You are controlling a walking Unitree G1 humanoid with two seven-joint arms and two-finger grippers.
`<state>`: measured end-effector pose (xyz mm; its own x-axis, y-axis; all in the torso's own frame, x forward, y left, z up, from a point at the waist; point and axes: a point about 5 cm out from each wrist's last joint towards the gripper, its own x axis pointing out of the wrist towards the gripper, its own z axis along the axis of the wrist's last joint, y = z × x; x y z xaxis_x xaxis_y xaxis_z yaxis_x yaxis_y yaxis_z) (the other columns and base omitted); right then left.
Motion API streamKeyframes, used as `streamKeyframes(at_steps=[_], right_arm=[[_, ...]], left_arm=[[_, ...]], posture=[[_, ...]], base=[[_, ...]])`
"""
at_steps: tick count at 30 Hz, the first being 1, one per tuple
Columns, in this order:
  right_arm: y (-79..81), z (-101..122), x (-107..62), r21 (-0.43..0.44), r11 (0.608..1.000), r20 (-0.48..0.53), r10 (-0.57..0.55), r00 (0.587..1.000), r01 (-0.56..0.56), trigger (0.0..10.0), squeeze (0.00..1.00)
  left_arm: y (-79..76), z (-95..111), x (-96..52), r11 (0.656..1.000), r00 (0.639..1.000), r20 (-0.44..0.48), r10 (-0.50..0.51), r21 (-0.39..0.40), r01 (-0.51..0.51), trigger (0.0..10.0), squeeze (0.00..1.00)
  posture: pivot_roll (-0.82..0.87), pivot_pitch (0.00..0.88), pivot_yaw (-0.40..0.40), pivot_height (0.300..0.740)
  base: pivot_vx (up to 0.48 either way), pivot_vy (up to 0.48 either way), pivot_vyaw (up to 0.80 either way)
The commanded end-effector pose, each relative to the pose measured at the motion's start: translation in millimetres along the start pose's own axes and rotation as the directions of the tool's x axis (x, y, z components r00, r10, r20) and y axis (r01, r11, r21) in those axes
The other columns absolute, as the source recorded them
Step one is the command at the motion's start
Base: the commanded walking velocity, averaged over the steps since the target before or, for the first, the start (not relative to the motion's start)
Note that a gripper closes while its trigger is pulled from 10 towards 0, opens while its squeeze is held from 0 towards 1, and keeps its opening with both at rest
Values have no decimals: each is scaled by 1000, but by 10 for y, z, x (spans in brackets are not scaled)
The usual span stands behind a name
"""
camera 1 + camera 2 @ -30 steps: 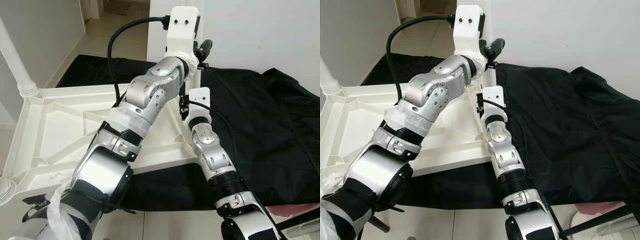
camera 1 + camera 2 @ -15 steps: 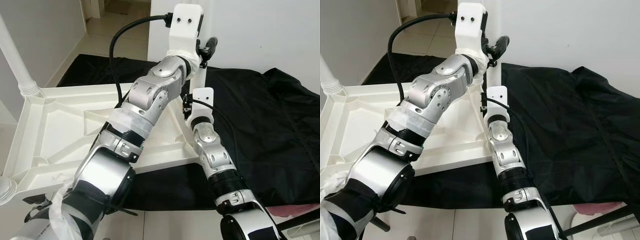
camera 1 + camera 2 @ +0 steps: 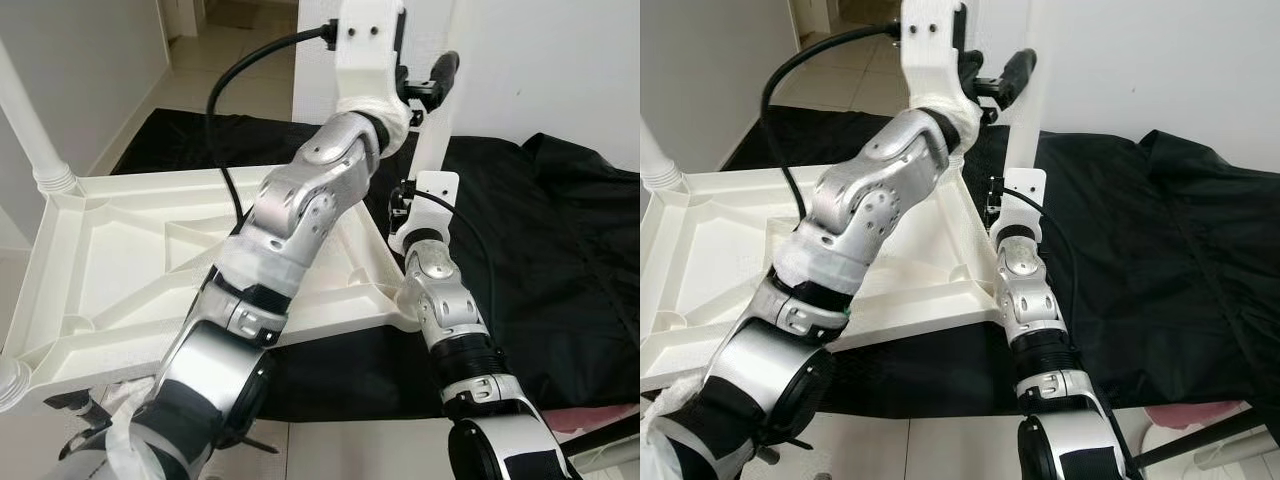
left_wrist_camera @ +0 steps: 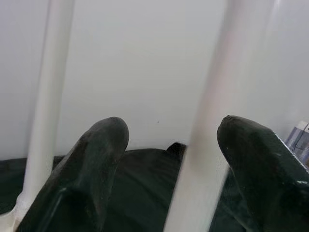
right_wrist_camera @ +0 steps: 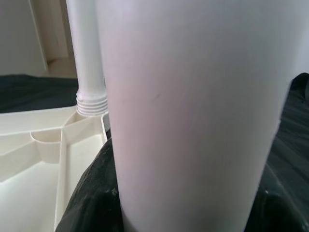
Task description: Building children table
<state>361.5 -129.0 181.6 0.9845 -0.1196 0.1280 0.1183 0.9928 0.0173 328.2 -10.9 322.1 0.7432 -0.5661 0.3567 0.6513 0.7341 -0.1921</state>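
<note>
Black cloth [image 3: 560, 250] under tabletop [image 3: 120, 270]; right gripper round leg [image 3: 1025, 110].

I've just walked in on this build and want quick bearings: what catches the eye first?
Both silver arms reach up towards one upright white table leg at the near corner of the upturned white tabletop. The left hand is open high up, short of it; the right hand sits lower against it. Black cloth lies underneath.
</note>
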Motion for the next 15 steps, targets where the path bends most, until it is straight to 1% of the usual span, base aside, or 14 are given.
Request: streamKeyframes(at_steps=[1, 2, 3, 5, 6, 7, 8, 9, 11, 12, 14, 15], right_arm=[[-41, 50, -23, 18, 1000, 44, 14, 999, -15, 10000, 0], [-64, 52, -44, 27, 999, 59, 22, 998, -24, 10000, 0], [-64, 52, -44, 27, 999, 59, 22, 998, -24, 10000, 0], [-123, 36, -82, 31, 999, 71, 25, 997, -27, 10000, 0], [-123, 36, -82, 31, 999, 71, 25, 997, -27, 10000, 0], [-170, 20, -116, 28, 999, 83, 29, 996, -32, 10000, 0], [-192, 15, -134, 26, 999, 91, 34, 995, -36, 10000, 0], [-192, 15, -134, 26, 999, 91, 34, 995, -36, 10000, 0], [-244, 8, -201, 24, 998, 121, 59, 991, -62, 10000, 0], [-244, 8, -201, 24, 998, 121, 59, 991, -62, 10000, 0], [-278, 8, -264, 31, 996, 149, 82, 985, -87, 10000, 0], [-278, 8, -264, 31, 996, 149, 82, 985, -87, 10000, 0]], left_arm=[[-90, -33, -49, 984, 984, -6, -176, 30, 176, 10000, 0], [-52, -68, -89, 986, 987, -11, -160, 39, 161, 10000, 0], [-52, -68, -89, 986, 987, -11, -160, 39, 161, 10000, 0], [26, -133, -167, 989, 991, -16, -133, 64, 134, 10000, 0], [26, -133, -167, 989, 991, -16, -133, 64, 134, 10000, 0], [96, -190, -227, 991, 994, -29, -110, 70, 111, 10000, 0], [131, -219, -259, 993, 994, -39, -97, 70, 100, 10000, 0], [131, -219, -259, 993, 994, -39, -97, 70, 100, 10000, 0], [210, -270, -340, 995, 996, -51, -68, 68, 72, 10000, 0], [210, -270, -340, 995, 996, -51, -68, 68, 72, 10000, 0], [261, -300, -402, 995, 997, -54, -48, 81, 53, 10000, 0], [261, -300, -402, 995, 997, -54, -48, 81, 53, 10000, 0]], posture=[[-9, 0, -53, 740], [-10, 0, -55, 740], [-10, 0, -55, 740], [-8, 0, -57, 740], [-8, 0, -57, 740], [-6, 0, -61, 740], [-6, 0, -61, 740], [-6, 0, -61, 740], [-6, 0, -63, 740], [-6, 0, -63, 740], [-6, 0, -62, 740], [-6, 0, -62, 740]], base=[[0, 0, 0], [0, 0, 0], [0, 0, 0], [0, 0, 0], [0, 0, 0], [0, 0, 0], [0, 0, 0], [0, 0, 0], [0, 0, 0], [0, 0, 0], [0, 0, 0], [0, 0, 0]])
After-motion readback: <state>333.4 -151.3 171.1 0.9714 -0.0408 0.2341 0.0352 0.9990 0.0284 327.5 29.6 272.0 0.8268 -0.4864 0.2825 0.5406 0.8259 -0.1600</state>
